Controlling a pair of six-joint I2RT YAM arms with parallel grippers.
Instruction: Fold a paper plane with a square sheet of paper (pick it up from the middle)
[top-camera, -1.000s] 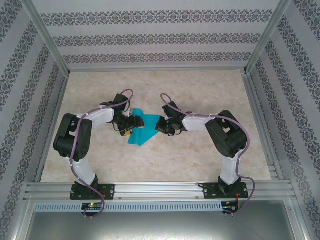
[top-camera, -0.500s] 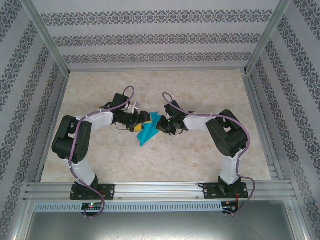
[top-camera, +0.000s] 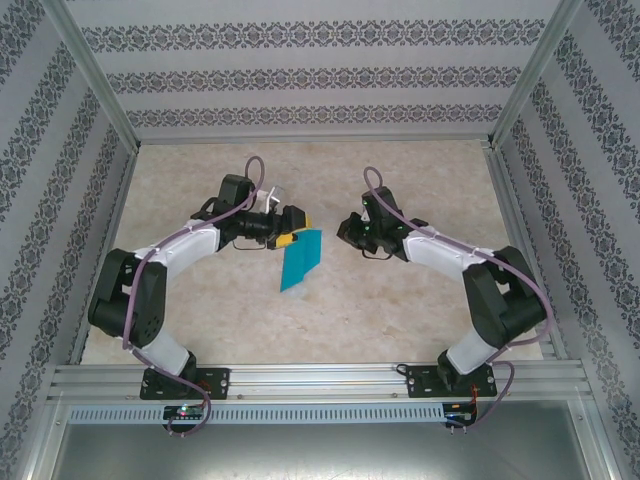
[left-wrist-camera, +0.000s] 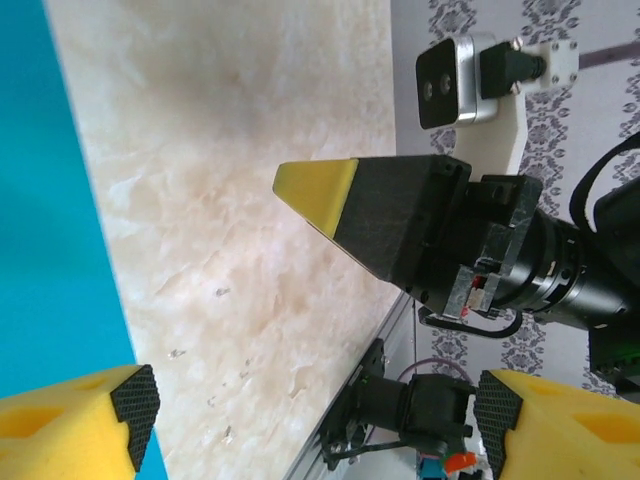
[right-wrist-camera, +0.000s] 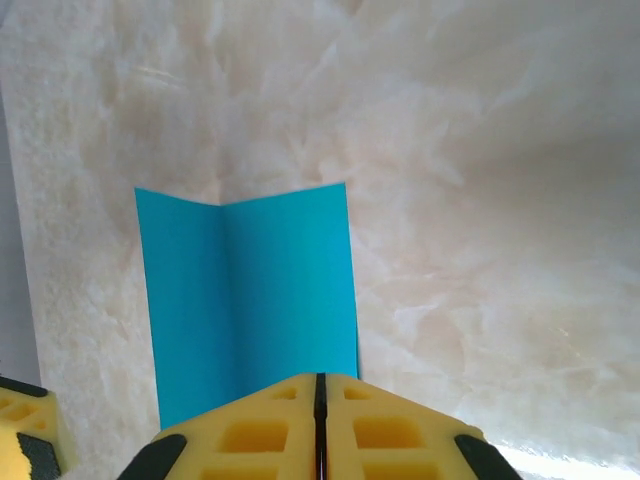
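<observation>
While the folded teal paper (top-camera: 302, 258) is loose in the air, my left fingers (left-wrist-camera: 70, 425) gape empty and my right fingers (right-wrist-camera: 260, 430) are closed on nothing, so its crease may spring open.

The left arm (top-camera: 185, 245) and right arm (top-camera: 440, 250) are built alike, with smooth white shells over the long links and bulky black housings (top-camera: 125, 300) at the joints. A thin mauve cable (top-camera: 255, 172) runs along each arm to black bolted base plates (top-camera: 180, 382). The right gripper (right-wrist-camera: 320, 380) has blocky yellow foam fingers (right-wrist-camera: 250, 435) with square recesses, edged in black. A white bracket (left-wrist-camera: 510, 130) carries its small black camera (left-wrist-camera: 445, 85).
</observation>
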